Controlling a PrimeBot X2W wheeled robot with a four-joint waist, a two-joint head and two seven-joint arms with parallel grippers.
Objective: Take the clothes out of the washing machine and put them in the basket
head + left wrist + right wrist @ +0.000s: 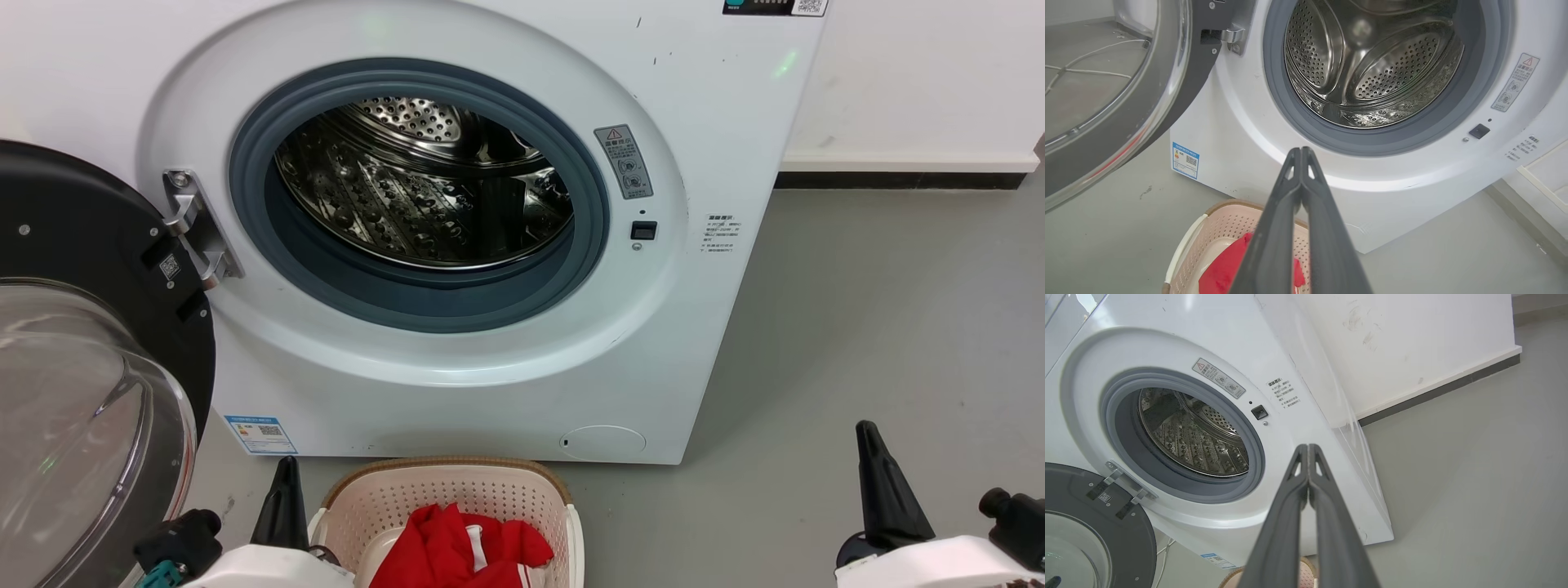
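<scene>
From the head, the big white front-loading washing machine [490, 392] stands on the grey floor [857, 327]. Its round black-rimmed door [90, 237], with the clear bulging window, is swung open to the left. Inside the grey rubber ring [408, 286] the perforated steel drum [424, 204] gleams. Just in front of the machine sits the small cream perforated plastic basket [359, 506] with its brown woven-look rim. The bright red clothes [441, 547] with white trim lie bunched inside it. The left hand [286, 474] points up just beside the basket's left edge; the right hand [867, 437] is well off to the right, over the floor.

From the left wrist, the left hand's two long dark fingers meet at the tips — closed, nothing between them. They aim at the machine's front below the ring, with the basket and the red cloth underneath.

From the right wrist, the right hand is closed the same way — tips touching, holding nothing. It points at the machine's lower right front, and the open door hangs at lower left.
</scene>
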